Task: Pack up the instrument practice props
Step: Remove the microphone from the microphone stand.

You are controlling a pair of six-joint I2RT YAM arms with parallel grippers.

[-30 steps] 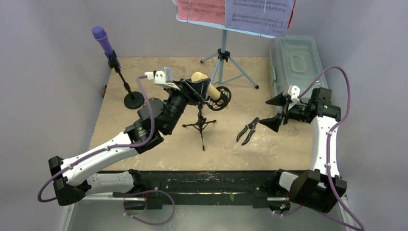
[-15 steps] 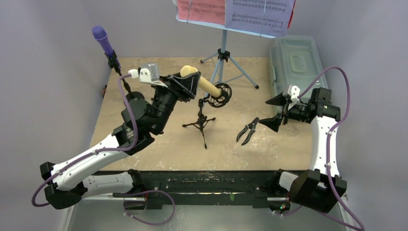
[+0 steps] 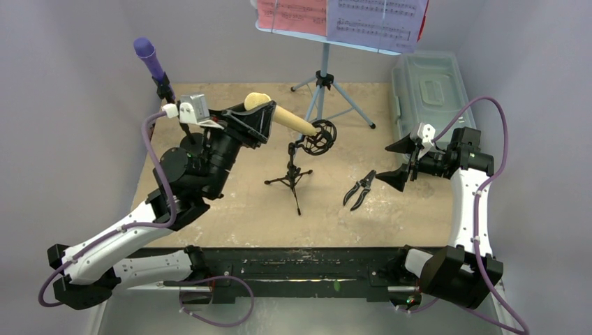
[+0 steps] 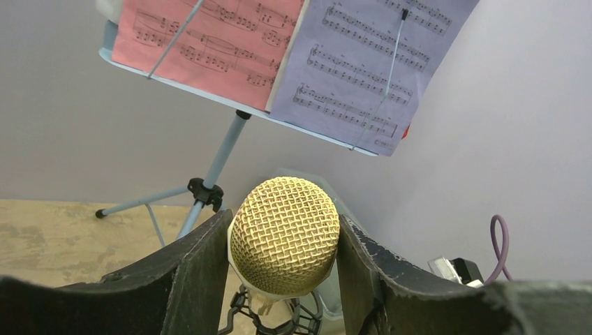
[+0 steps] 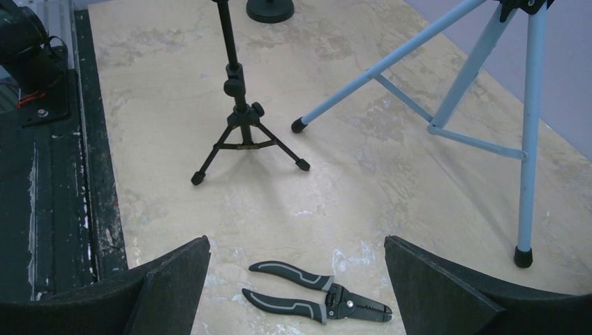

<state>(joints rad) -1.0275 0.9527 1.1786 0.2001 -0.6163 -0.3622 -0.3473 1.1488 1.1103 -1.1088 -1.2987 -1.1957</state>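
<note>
My left gripper (image 3: 260,112) is shut on the mesh head of the cream microphone (image 4: 285,234), held tilted above the table. The microphone's handle end (image 3: 301,126) still meets the shock-mount ring (image 3: 320,137) atop the black mic tripod (image 3: 290,174). At the back left, the purple microphone (image 3: 147,56) stands on its pole, whose round base is mostly hidden behind my left arm. The light-blue music desk (image 3: 323,80) at the back carries a red page (image 3: 292,14) and a pale purple page (image 3: 377,17). My right gripper (image 3: 403,162) hangs open above the table, holding nothing.
Black-handled pliers (image 3: 359,190) lie on the table below my right gripper (image 5: 297,241). A translucent grey-green plastic box (image 3: 426,78) lies along the right wall. The music desk's legs (image 5: 447,77) spread behind the tripod (image 5: 241,125).
My left arm has pulled back and to the left, drawing the cream microphone up and out through the shock-mount ring. The right arm has not moved.
</note>
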